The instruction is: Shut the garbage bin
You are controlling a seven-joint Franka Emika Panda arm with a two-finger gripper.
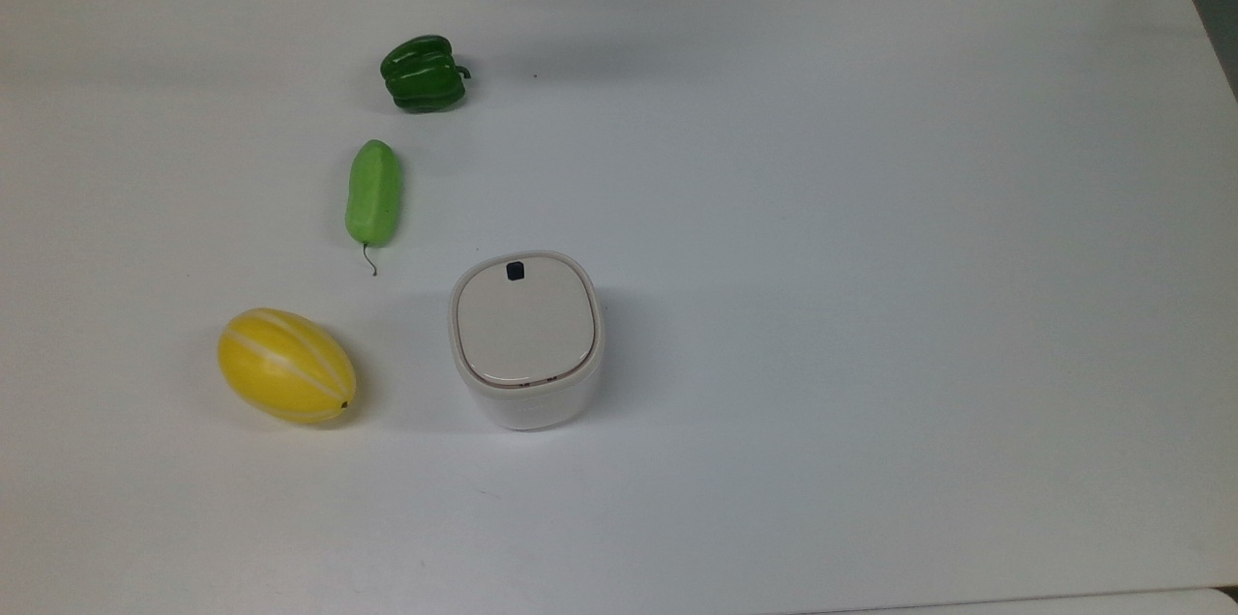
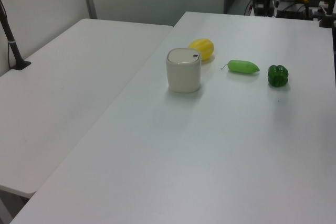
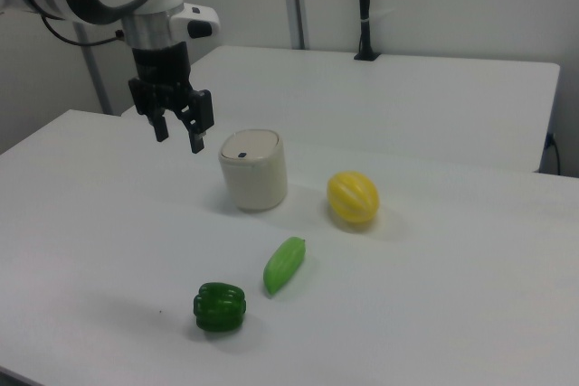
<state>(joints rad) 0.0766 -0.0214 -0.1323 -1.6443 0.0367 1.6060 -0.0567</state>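
The broad white worktop (image 1: 870,209) lies bare across the top view's right half. The small white plastic garbage bin (image 1: 527,341) with its beige lid flat down and black latch stands near the middle. A yellow striped melon (image 1: 286,366), a pale green pod-shaped vegetable (image 1: 373,192) and a dark green bell pepper (image 1: 423,73) line the top view's left. In the right view the black jaws (image 3: 178,133) hang apart, empty, raised above the worktop to the right view's left of the bin (image 3: 253,169), clear of it.
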